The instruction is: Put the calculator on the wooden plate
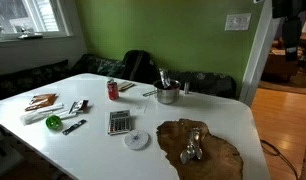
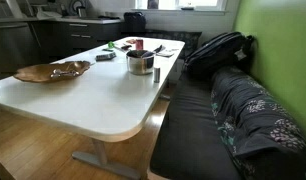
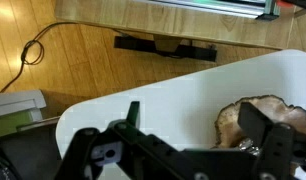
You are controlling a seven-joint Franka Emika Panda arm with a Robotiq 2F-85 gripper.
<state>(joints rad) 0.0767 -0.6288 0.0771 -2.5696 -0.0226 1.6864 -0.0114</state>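
Grey and flat, the calculator (image 1: 119, 122) lies on the white table (image 1: 93, 150). It is just beside a round white disc (image 1: 137, 140) and apart from the wooden plate (image 1: 223, 157). So the job has not started yet, I think.

In the wrist view the gripper (image 3: 191, 125) hangs over the table edge near the plate. Its two fingers (image 3: 268, 140) are wide apart with nothing between them. The calculator is not in that view.

Next the arm should go over to the calculator, come down and pinch its thin sides (a flat thing is hard to grab, so the fingers must go low).

The plate already holds a small shiny metal thing (image 1: 193, 150), but there is bare wood next to it. The steel pot (image 1: 168, 94) has something sticking out of it, too small to name.
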